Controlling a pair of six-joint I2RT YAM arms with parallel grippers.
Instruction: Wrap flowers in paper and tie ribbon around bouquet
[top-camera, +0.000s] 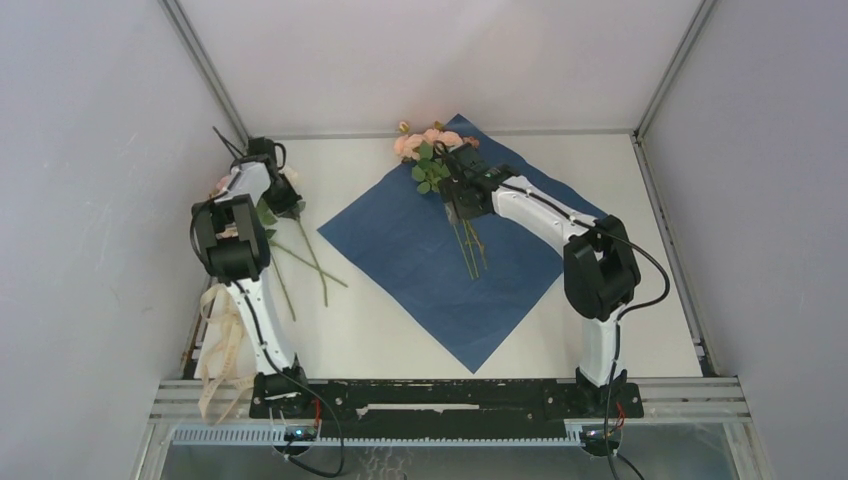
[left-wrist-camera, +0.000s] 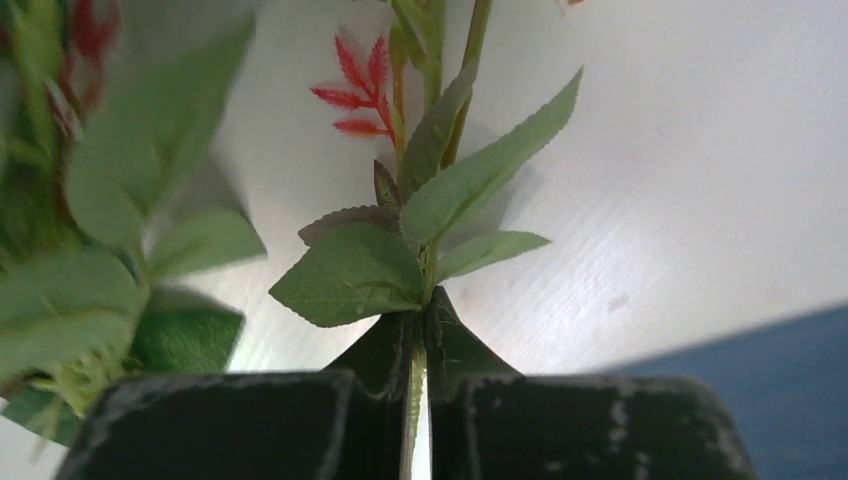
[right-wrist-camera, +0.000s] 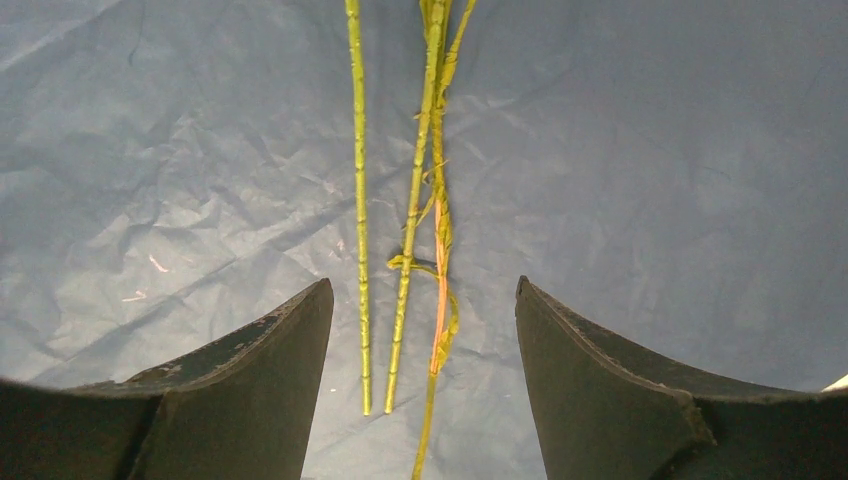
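The blue paper (top-camera: 400, 245) lies flat as a diamond in the middle of the table. Some of the flowers (top-camera: 428, 146) rest on its far corner, their stems (right-wrist-camera: 402, 250) running down the sheet. My right gripper (right-wrist-camera: 420, 310) hangs open over those stems, one finger on each side, touching nothing. More flowers (top-camera: 225, 186) and stems (top-camera: 312, 258) lie on the bare table at the left. There my left gripper (left-wrist-camera: 420, 315) is shut on one leafy flower stem (left-wrist-camera: 416, 375) just below its leaves (left-wrist-camera: 350, 275). The cream ribbon (top-camera: 220, 345) is bunched by the left arm's base.
Grey walls and a metal frame (top-camera: 210, 75) close in the white table (top-camera: 600, 170) on three sides. The left wall stands close behind the left arm. A corner of the blue paper (left-wrist-camera: 770, 350) shows at the lower right of the left wrist view.
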